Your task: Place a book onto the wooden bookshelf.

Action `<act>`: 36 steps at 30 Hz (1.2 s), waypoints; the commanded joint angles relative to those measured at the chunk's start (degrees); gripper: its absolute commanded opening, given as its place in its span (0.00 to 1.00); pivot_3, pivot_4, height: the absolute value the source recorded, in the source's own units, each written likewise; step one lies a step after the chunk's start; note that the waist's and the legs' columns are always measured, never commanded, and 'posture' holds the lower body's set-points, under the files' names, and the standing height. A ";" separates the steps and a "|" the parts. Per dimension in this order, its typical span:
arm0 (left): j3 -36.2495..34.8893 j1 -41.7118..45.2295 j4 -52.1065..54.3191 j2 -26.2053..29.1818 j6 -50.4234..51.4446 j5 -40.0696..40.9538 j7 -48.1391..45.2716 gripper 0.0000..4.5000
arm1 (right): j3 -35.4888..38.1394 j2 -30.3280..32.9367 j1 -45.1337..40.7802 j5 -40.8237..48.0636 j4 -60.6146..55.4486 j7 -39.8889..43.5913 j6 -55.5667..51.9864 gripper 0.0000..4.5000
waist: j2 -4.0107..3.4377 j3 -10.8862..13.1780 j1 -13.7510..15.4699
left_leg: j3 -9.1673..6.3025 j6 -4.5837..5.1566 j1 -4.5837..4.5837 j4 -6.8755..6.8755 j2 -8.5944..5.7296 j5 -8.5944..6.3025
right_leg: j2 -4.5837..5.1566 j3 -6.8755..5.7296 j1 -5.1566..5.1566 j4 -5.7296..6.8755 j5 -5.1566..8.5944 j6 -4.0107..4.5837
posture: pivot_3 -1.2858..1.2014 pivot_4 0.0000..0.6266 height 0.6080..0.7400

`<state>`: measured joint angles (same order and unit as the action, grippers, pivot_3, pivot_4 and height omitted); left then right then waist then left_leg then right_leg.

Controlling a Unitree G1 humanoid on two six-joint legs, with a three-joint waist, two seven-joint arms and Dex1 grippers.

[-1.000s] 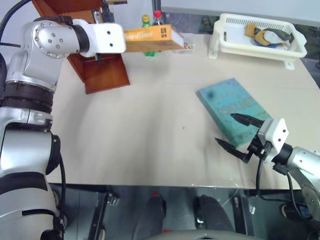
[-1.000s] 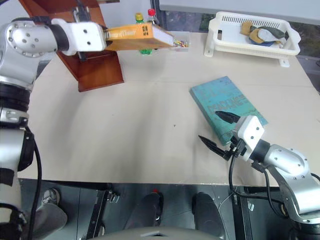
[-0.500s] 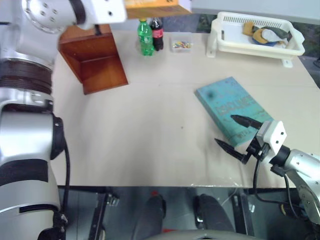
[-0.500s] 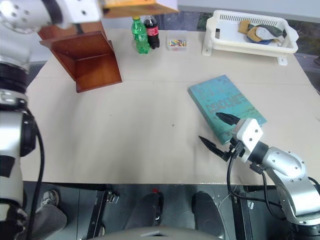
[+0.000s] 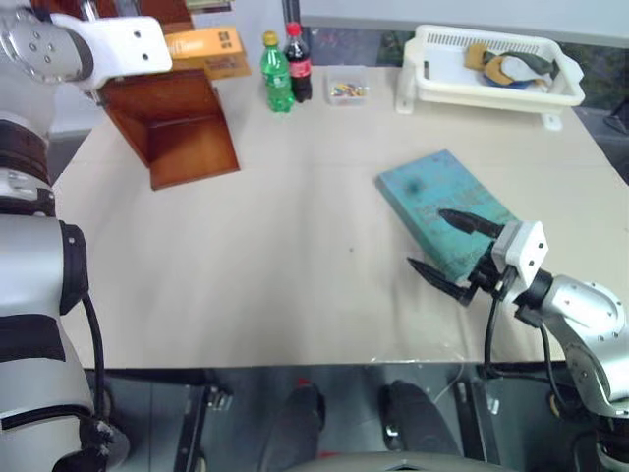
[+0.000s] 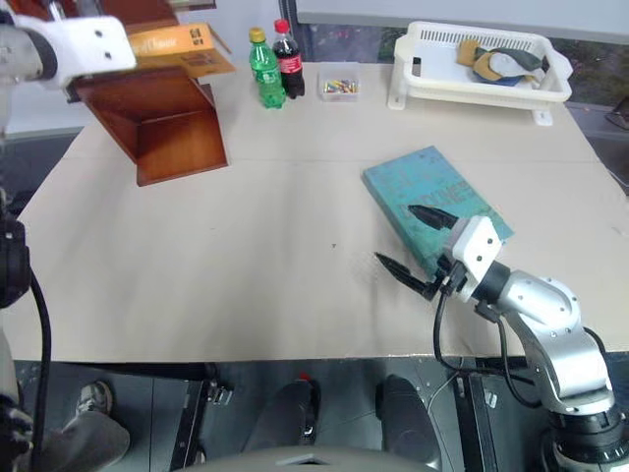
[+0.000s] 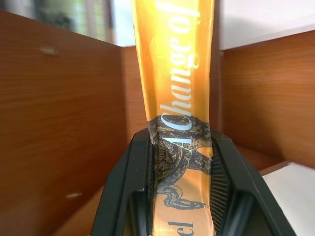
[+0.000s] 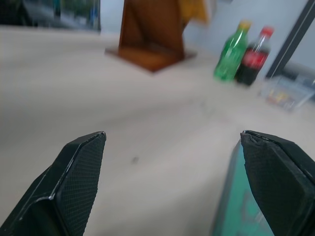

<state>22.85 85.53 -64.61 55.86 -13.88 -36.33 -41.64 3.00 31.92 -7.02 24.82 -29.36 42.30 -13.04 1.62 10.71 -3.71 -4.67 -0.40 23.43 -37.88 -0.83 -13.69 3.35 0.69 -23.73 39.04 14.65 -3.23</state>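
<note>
My left gripper (image 7: 179, 136) is shut on the orange-yellow book (image 5: 204, 49), with a black finger (image 7: 140, 187) on either side of its printed face. The book is held up at the far left of the table, at the wooden bookshelf (image 5: 179, 130). In the left wrist view the bookshelf's reddish-brown panels (image 7: 59, 123) stand on both sides of the book. Whether the book rests on a tier I cannot tell. My right gripper (image 5: 427, 239) hovers open near the table's front right, holding nothing.
A teal book (image 5: 432, 197) lies flat just beyond the right gripper, partly under its upper finger. At the back stand a green bottle (image 5: 272, 74), a cola bottle (image 5: 297, 64), a small clear box (image 5: 344, 88) and a white basket (image 5: 491, 69) holding items.
The left arm swung the book leftward, from above the bottles over to the bookshelf. The head camera shifted too. The right gripper stayed open in much the same spot.
</note>
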 commanded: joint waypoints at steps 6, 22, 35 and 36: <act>-0.07 -1.38 -6.06 0.01 1.81 -0.76 5.34 0.22 | -0.34 -4.78 -14.32 6.77 -2.05 -4.17 -4.71 1.00 | -0.02 -0.01 -0.33 | 0.42 0.00 -0.58 0.14 0.11 0.00 | -0.17 0.55 0.04 0.49 0.01 0.01 | 0.52 0.24 1.00; -1.05 -2.66 -7.64 0.87 -3.25 0.67 7.25 0.70 | 0.88 -6.81 -16.65 7.28 -0.14 -6.09 -4.72 1.00 | -0.02 -0.02 -0.13 | 0.73 0.01 -0.72 0.09 0.14 -0.01 | -0.19 0.83 0.00 0.72 0.01 0.02 | 0.52 0.24 1.00; -16.08 -15.38 15.34 12.20 -6.69 18.83 -5.91 0.98 | 0.33 -5.75 -18.19 8.77 2.24 -3.49 -5.51 1.00 | 0.04 0.01 0.04 | 0.67 0.01 -0.52 0.06 0.20 -0.01 | -0.15 0.74 -0.01 0.55 0.00 0.02 | 0.52 0.24 1.00; -19.28 -18.93 20.37 12.50 -4.28 23.02 -8.16 0.98 | 0.36 -5.58 -18.23 8.99 2.42 -3.10 -5.63 1.00 | 0.04 0.01 0.14 | 0.68 0.01 -0.52 0.06 0.21 -0.01 | -0.15 0.74 -0.02 0.52 0.00 0.03 | 0.52 0.24 1.00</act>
<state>9.34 69.23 -53.43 66.40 -20.74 -20.88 -46.15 2.34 25.84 -24.22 32.45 -25.99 38.37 -18.76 1.66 10.72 -3.57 -3.98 -0.39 22.91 -37.82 -0.57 -13.70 3.21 1.43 -23.74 39.58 14.65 -3.20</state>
